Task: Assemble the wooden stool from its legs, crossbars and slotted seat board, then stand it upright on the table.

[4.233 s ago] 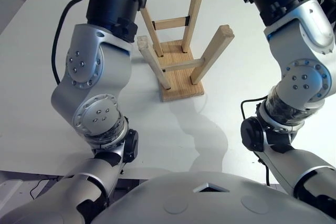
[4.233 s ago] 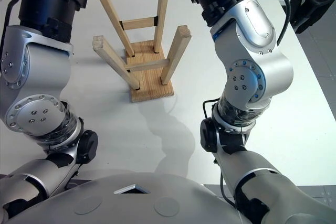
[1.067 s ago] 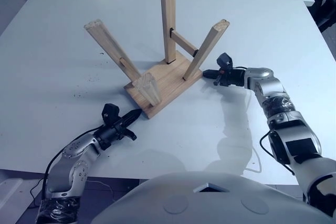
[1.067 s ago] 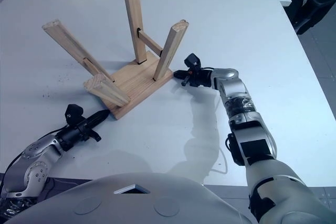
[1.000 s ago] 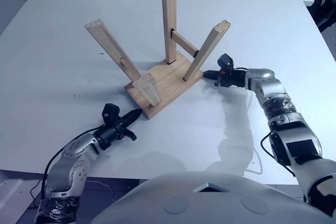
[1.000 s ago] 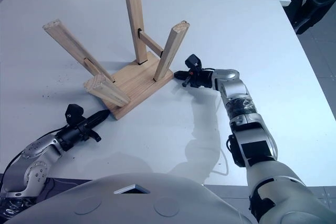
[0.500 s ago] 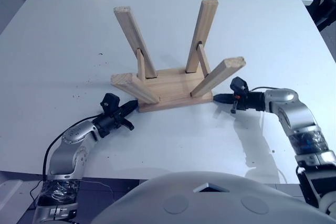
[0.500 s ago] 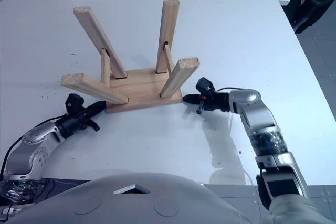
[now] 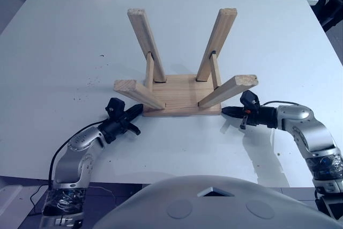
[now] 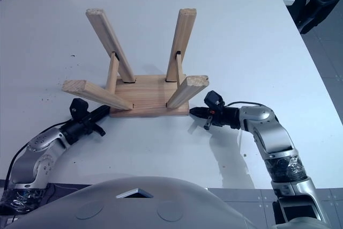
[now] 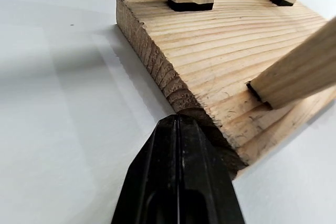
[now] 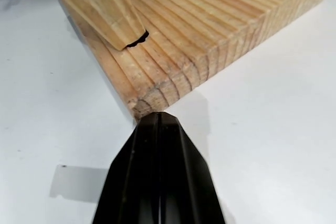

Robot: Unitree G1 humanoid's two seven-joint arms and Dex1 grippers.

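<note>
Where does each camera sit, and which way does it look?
Left eye view: on the head, looking down at the upturned stool; left arm and right arm show.
Right eye view: beside it, same scene.
Left wrist view: left wrist, along the shut left claw to a seat board corner.
Right wrist view: likewise, right claw, another corner.
Both wrist views share the seat board.

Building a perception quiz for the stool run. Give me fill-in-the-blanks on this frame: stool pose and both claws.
The seat board lies flat on the table, its legs pointing ____.
The board carries ____ legs.
The left claw is ____, its tip at the board's near left corner.
The right claw has its tip at the board's near ____ corner.
Missing words: up; four; shut; right.
</note>
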